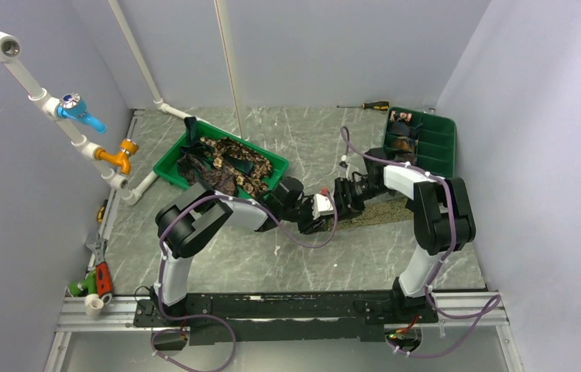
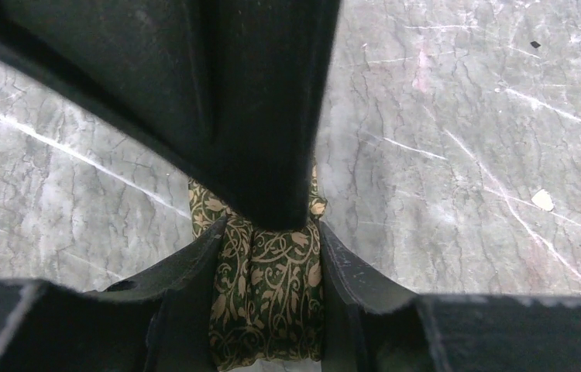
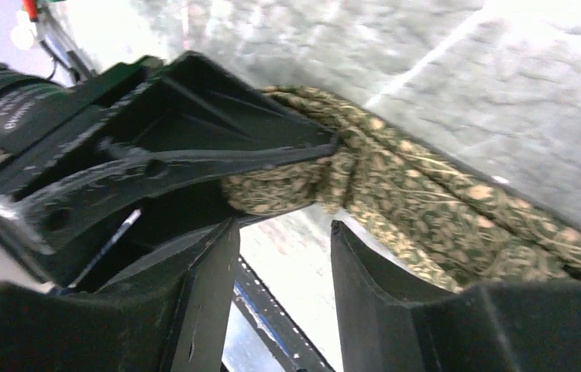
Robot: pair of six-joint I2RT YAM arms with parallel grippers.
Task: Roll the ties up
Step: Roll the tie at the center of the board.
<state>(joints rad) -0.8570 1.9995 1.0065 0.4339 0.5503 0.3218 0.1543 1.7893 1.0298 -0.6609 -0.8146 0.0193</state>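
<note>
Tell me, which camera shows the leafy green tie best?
The left wrist camera: the tie sits sharp and close in the left pincer, its vine pattern clear. The right wrist camera shows a longer, blurrier stretch with a bunched end. From the top camera it is only a small, far-off strip.

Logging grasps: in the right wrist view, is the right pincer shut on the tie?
No, the right pincer stands open, an empty gap between its fingers, and the tie lies beyond their tips.

Pale lavender walls (image 1: 311, 46); grey marbled tabletop (image 1: 349, 260)
</note>
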